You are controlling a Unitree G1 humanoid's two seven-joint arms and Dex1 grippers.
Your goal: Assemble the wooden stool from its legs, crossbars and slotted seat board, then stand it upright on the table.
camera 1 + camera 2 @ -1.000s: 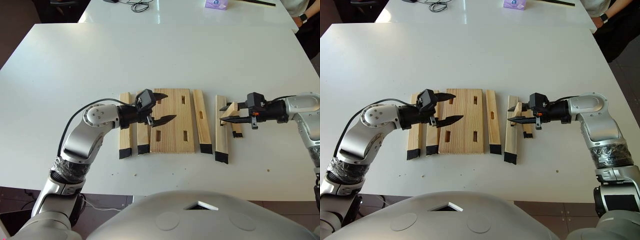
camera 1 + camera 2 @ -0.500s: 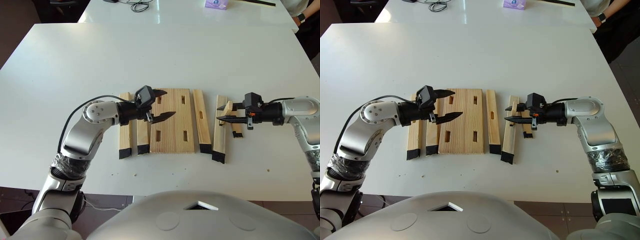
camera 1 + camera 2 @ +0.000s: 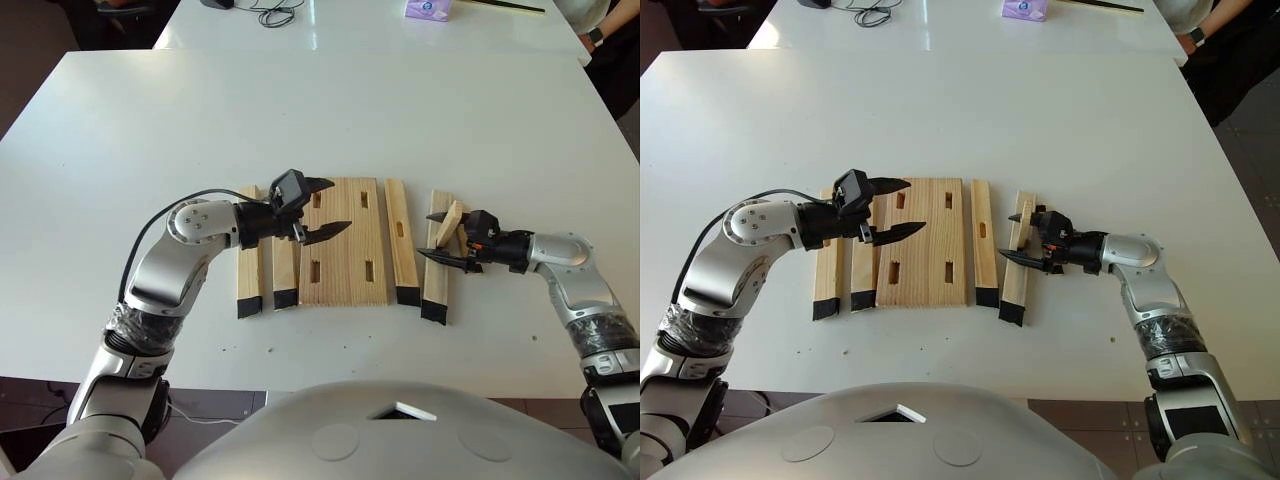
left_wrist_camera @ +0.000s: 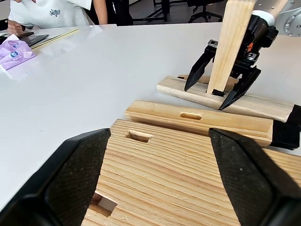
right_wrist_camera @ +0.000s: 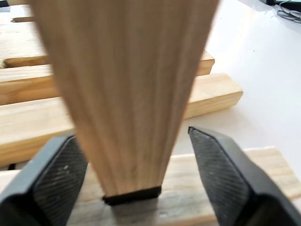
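The slotted seat board (image 3: 345, 240) lies flat mid-table. Two legs (image 3: 250, 255) lie along its left side and one leg (image 3: 400, 240) along its right. My left gripper (image 3: 328, 210) hovers open over the board's left edge, its fingers (image 4: 80, 179) wide apart with nothing between them. Further right lies the rightmost leg (image 3: 435, 280). A short crossbar (image 3: 450, 222) stands tilted on it, its lower end at the leg's slot (image 4: 216, 92). My right gripper (image 3: 1010, 236) is opening around that crossbar (image 5: 127, 94), one finger (image 5: 56, 183) on each side.
The white table (image 3: 300, 100) has wide free room behind and to both sides of the parts. On the farther table lie a purple packet (image 3: 430, 9) and some cables (image 3: 275, 12).
My right gripper has come nearer and leftward with the crossbar, setting it steeper on the rightmost leg, which has slid slightly left. The left gripper has hardly moved.
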